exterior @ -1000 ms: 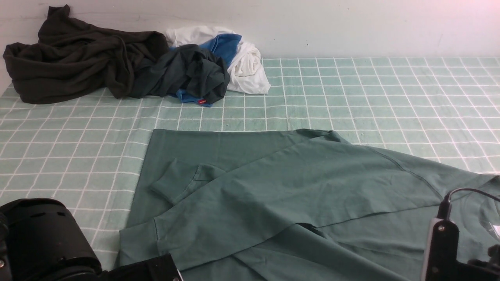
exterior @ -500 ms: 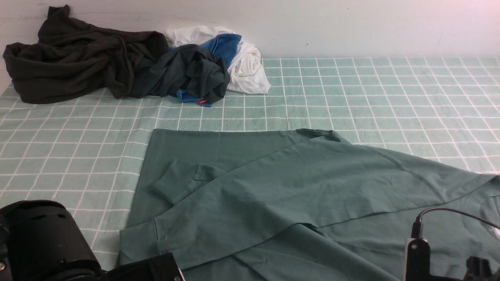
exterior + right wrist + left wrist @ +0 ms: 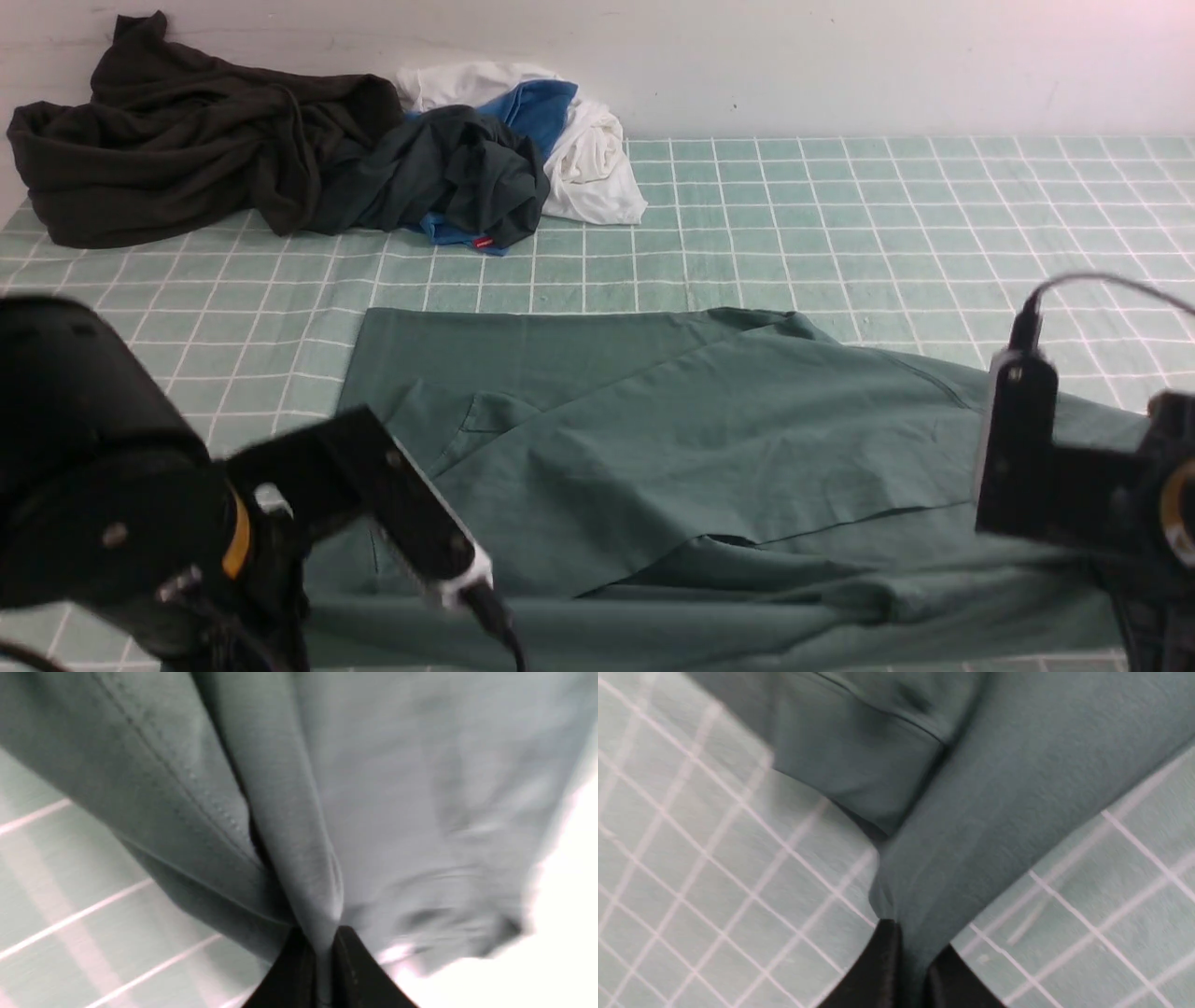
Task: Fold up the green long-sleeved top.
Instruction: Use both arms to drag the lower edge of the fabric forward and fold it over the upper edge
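Note:
The green long-sleeved top [image 3: 672, 439] lies spread on the checked tablecloth, one sleeve folded across its body. Its near edge is bunched and raised between my two arms. In the left wrist view my left gripper [image 3: 911, 952] is shut on a fold of the top [image 3: 994, 802], the cloth pinched between both black fingers. My right gripper [image 3: 323, 952] is shut on another fold of the top [image 3: 383, 788] beside a stitched seam. From the front, the left arm [image 3: 112, 485] is at the near left and the right arm [image 3: 1074, 476] at the near right. Both hide their fingertips there.
A heap of clothes sits at the back left by the wall: a dark olive-black garment [image 3: 177, 140], a dark teal one [image 3: 448, 173] with a red tag, a blue piece [image 3: 537, 107] and a white one [image 3: 588, 149]. Checked tablecloth [image 3: 887, 215] stretches to the right.
The right gripper has shut on the top. Both arms have risen into the front view, lifting and bunching the top's near edge.

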{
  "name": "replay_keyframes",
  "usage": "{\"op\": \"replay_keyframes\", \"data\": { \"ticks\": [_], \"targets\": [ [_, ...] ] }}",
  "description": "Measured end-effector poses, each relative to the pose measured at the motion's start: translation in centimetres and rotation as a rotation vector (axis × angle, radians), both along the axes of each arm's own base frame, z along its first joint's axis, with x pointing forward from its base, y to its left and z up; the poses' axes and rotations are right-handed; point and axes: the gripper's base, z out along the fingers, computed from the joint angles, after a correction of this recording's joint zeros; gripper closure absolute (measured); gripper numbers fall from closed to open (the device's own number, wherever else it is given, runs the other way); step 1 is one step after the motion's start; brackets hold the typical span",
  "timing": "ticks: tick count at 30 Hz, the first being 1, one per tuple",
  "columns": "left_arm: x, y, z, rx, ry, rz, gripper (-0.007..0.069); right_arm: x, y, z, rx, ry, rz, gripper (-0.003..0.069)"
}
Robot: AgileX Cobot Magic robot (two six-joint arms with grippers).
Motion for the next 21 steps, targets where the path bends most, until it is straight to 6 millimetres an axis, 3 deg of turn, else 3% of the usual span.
{"op": "replay_keyframes", "data": {
  "ticks": [2,6,10,11,12,13,14,15,16,21],
  "targets": [
    [2.3,0.7,1.4,-0.015,-0.039,0.053,0.0607,2.3,-0.2,1.9,0.061,-0.068,-0.048,0.0645],
    [7.3,1.5,3.3,-0.027,-0.102,0.108,0.0607,6.9,-0.6,3.7,0.168,-0.148,-0.100,0.0645],
    [14.1,1.7,3.7,-0.032,-0.174,0.121,0.0607,12.0,-1.4,3.8,0.208,-0.189,-0.122,0.0645],
    [14.9,1.8,3.6,-0.035,-0.185,0.125,0.0607,12.7,-1.7,3.4,0.211,-0.187,-0.132,0.0645],
    [17.5,1.6,3.0,-0.035,-0.202,0.131,0.0607,14.5,-1.8,3.3,0.220,-0.204,-0.139,0.0645],
    [18.1,1.6,2.8,-0.034,-0.206,0.134,0.0607,15.1,-1.9,2.8,0.222,-0.200,-0.145,0.0645],
    [20.4,1.7,1.8,-0.028,-0.206,0.150,0.0606,16.7,-2.1,2.3,0.231,-0.209,-0.158,0.0645],
    [20.9,1.6,1.6,-0.027,-0.205,0.151,0.0605,16.9,-2.1,2.1,0.233,-0.208,-0.159,0.0645],
    [22.8,1.6,0.3,-0.019,-0.193,0.162,0.0599,18.5,-2.2,0.9,0.241,-0.199,-0.178,0.0645],
    [26.7,1.7,-3.9,0.002,-0.166,0.178,0.0525,21.7,-2.0,-3.0,0.289,-0.184,-0.250,0.0604]
  ]
}}
